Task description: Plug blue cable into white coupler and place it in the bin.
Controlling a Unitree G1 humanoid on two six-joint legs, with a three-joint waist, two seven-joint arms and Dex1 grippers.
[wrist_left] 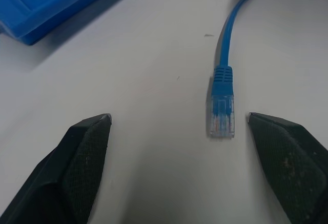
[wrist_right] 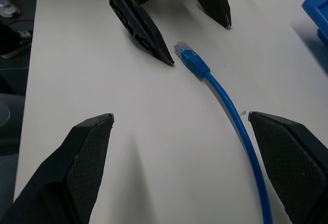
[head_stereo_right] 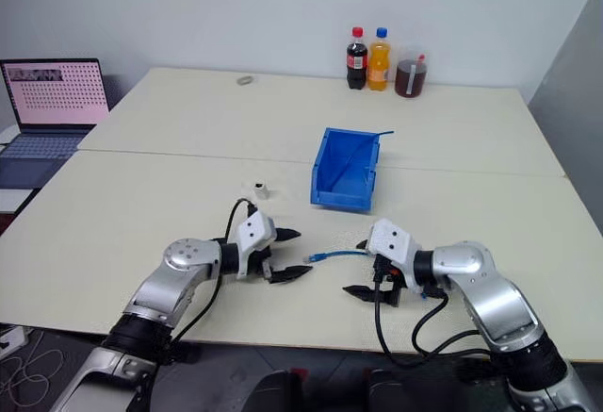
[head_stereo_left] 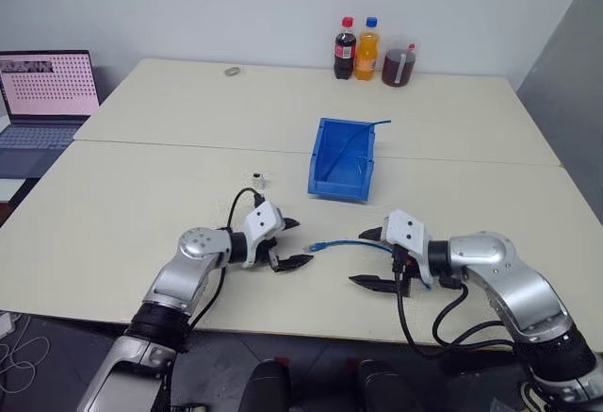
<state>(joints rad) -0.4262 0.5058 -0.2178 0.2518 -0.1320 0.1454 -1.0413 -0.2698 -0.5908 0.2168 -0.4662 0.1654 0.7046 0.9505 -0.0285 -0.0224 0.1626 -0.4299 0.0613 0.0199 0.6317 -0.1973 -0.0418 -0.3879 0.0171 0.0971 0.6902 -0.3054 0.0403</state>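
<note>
Reaching for the blue cable (head_stereo_left: 350, 244) on the worktop (head_stereo_left: 141, 205), left tool (head_stereo_left: 285, 243) and right tool (head_stereo_left: 375, 259) both spread; next, left pinches the plug, coupler (head_stereo_left: 257, 179) at eleven o'clock.

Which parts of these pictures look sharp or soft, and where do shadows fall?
Left wrist view: the blue cable plug looks crisp with its clear tip readable, the bin corner softer, casting a faint shadow. Right wrist view: soft shadows trail from the right gripper fingers across the table. Left eye view: even lighting, no strong glare; the white coupler is tiny, with little detail.
</note>
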